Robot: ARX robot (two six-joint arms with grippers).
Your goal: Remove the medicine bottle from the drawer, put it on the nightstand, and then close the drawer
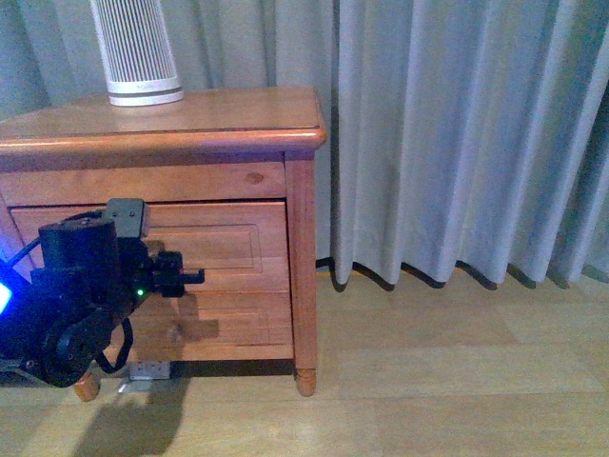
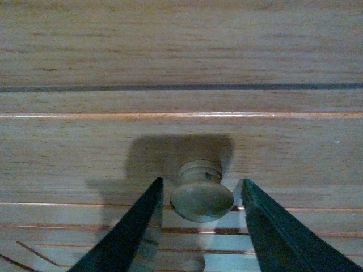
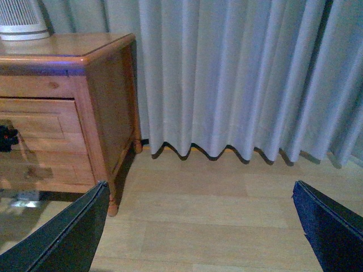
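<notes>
Your left fingers [image 2: 133, 229] are spread either side of the knob [image 2: 201, 199] on the shut upper drawer [image 1: 228, 243], lower left of the front view. Your right fingers [image 3: 65, 235] are spread too.

We see a white ribbed canister [image 1: 138, 52] standing upright at the upper left of the front view, its top cut off by the frame. It tapers upward from a smooth round base. A pale grey curtain [image 1: 457, 133] hangs in deep vertical folds across the whole background, and its wavy hem reaches down to the floor [image 1: 457, 371] of light wood planks. Low at the left a small pale object [image 1: 147, 369] lies on the floor; we cannot tell what it is. The right wrist view shows us the same curtain [image 3: 227, 73], floor [image 3: 215, 226] and the canister's base [image 3: 21, 25].
</notes>
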